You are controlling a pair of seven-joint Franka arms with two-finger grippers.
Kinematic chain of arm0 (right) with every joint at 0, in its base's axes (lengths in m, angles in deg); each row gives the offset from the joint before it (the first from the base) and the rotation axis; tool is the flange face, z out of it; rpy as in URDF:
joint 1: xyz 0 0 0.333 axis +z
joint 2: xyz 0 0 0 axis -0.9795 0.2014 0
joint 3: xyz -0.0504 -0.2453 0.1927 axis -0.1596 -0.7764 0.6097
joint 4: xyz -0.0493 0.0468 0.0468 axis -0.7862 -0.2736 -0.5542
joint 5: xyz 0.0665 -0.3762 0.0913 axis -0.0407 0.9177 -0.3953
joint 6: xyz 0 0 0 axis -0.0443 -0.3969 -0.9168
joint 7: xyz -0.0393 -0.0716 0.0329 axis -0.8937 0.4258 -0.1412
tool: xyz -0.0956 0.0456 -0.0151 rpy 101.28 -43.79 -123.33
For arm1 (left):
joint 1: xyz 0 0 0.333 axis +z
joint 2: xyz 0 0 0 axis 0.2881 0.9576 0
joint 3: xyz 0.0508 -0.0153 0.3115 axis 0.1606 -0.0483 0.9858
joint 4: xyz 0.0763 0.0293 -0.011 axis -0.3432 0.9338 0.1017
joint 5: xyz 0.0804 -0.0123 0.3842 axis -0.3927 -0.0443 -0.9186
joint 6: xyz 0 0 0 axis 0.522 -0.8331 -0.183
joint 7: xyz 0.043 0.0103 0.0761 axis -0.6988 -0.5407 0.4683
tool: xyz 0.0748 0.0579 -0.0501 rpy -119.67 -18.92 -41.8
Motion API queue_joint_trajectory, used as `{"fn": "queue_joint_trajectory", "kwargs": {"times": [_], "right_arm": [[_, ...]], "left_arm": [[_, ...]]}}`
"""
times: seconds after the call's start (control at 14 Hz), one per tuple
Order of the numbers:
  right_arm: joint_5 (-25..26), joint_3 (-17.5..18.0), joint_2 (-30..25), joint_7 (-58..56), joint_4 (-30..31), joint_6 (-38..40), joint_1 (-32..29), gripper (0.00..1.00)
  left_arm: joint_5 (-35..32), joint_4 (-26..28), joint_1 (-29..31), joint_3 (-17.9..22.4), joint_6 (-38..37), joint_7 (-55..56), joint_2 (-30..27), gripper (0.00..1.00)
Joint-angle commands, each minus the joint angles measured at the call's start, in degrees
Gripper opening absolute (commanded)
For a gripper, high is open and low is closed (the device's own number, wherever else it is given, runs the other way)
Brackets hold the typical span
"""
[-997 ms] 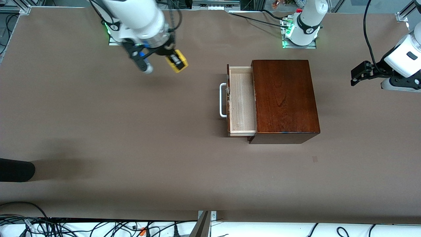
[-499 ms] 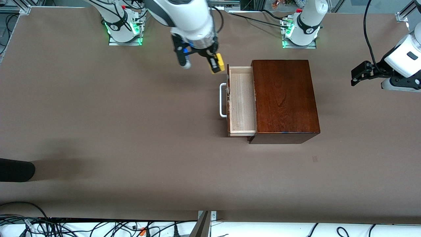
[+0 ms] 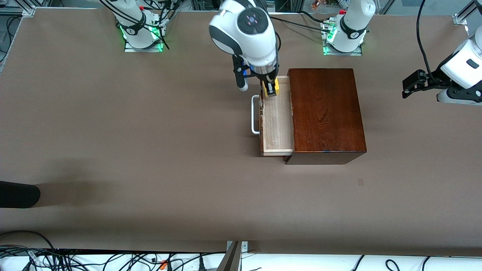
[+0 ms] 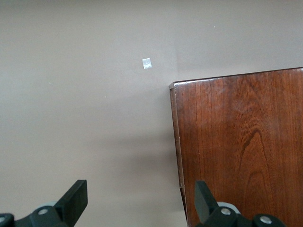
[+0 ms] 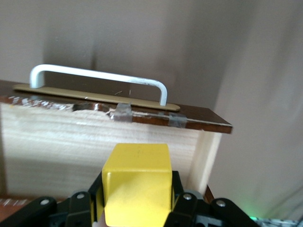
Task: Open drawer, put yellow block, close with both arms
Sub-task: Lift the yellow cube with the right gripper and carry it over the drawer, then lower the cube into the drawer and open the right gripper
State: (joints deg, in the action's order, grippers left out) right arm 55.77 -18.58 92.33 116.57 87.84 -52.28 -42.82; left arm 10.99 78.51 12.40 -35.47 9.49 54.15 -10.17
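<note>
The brown table [image 3: 150, 150] carries the dark mahogany box [image 3: 325, 113] toward the left arm's end. Its drawer [image 3: 277, 124] stands pulled out toward the right arm's end, the pale tray bare, the white handle [image 3: 255, 114] on its front. The right arm reaches in from its base, and the right gripper [image 3: 270, 89] hangs over the drawer's end farther from the front camera, fingers clamped on the yellow block [image 3: 272, 88]. The left arm waits at the table's edge, well apart from the box; the left gripper [image 3: 410, 83] holds its fingers [image 4: 75, 201] spread wide above bare table beside the box's corner.
</note>
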Motion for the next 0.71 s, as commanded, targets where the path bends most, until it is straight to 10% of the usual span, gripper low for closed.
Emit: {"fn": "queue_joint_trajectory", "kwargs": {"times": [0.0,0.64], "right_arm": [[1.05,-1.09,3.51,1.87,-2.38,-2.15,1.53,0.0],[1.05,-5.92,8.08,7.85,-2.38,-9.2,5.13,0.0]], "left_arm": [[0.63,-0.39,0.12,0.17,-1.04,0.0,-0.63,1.0],[0.63,-0.39,0.12,0.09,-1.04,0.0,-0.72,1.0]]}}
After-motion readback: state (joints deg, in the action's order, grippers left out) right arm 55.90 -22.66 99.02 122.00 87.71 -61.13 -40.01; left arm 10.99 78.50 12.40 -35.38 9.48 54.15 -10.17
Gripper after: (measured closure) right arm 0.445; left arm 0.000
